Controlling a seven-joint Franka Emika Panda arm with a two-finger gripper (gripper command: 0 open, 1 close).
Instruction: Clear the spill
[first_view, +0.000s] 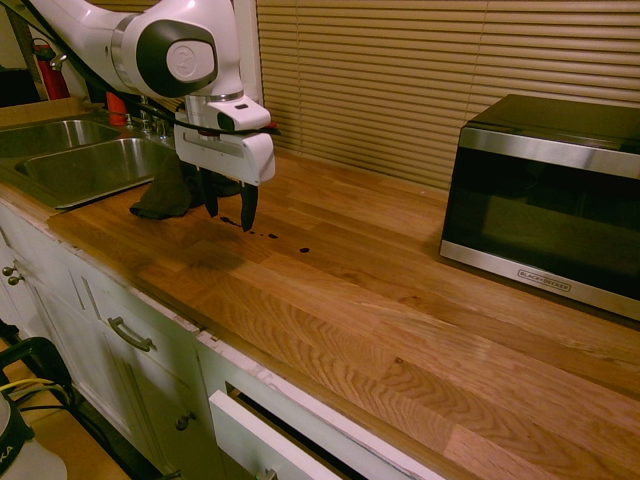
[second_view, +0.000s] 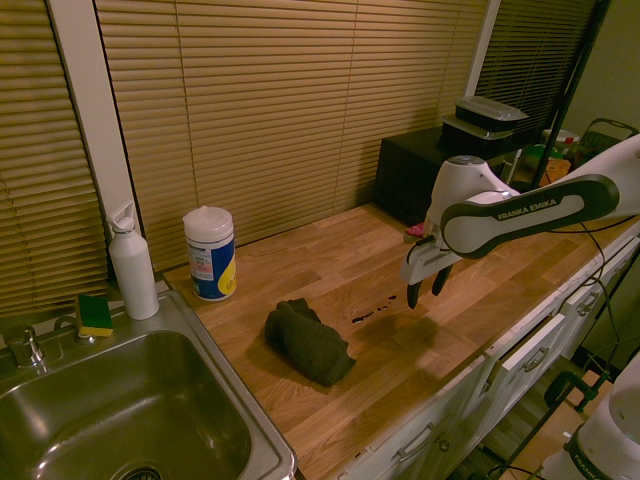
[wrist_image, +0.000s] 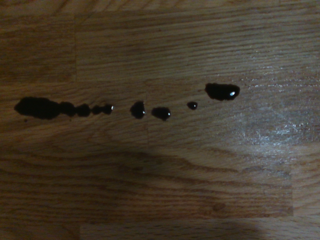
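Nothing wiped yet: the spill (wrist_image: 135, 106) lies wet below my wide, empty claw (first_view: 229, 208), rag (second_view: 308, 342) untouched beside it.

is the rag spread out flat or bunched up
Bunched up: the rag lies as a crumpled, folded heap on the counter, beside the spill and apart from it.
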